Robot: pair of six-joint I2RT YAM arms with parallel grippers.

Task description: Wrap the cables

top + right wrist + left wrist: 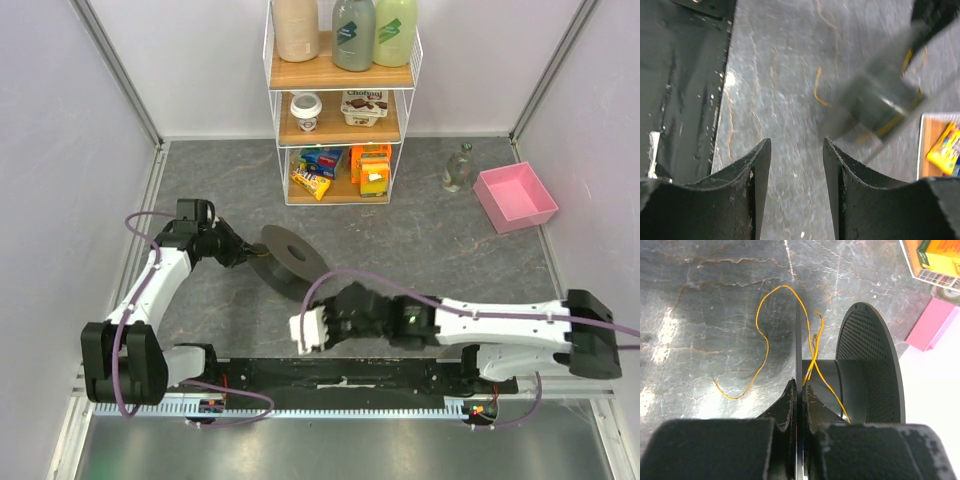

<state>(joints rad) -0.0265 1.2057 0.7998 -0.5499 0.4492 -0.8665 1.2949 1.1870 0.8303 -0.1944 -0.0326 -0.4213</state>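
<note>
**Ana:** Yellow-orange wire (758, 316) was the thing to be wound. Where was it?

**Ben:** Mostly loose on the table (420, 230). In the left wrist view it lay in a slack loop at about ten o'clock from the fingertips. Two strands crossed onto the hub of the dark grey spool (285, 262) at about one o'clock. I judged that hardly any of it was wound.

**Ana:** And the left gripper (799, 387)?

**Ben:** Clamped tight on the thin edge of the spool's near flange, with the perforated far flange out at two o'clock. I judged the grip was there to steady the spool and keep the hub exposed for the other arm to lay wire on.

**Ana:** What about the right gripper (795, 150)?

**Ben:** Its jaws stood moderately apart with nothing between them, only bare table below. From above, the spool sat at about eleven o'clock from it, close by. Its own camera was blurred, with the spool a smear at two o'clock and a bit of wire at twelve.

**Ana:** So no wire in hand?

**Ben:** None that I could see. A strand that fine would need a careful pinch, and it could easily slip through the fingers.
</note>
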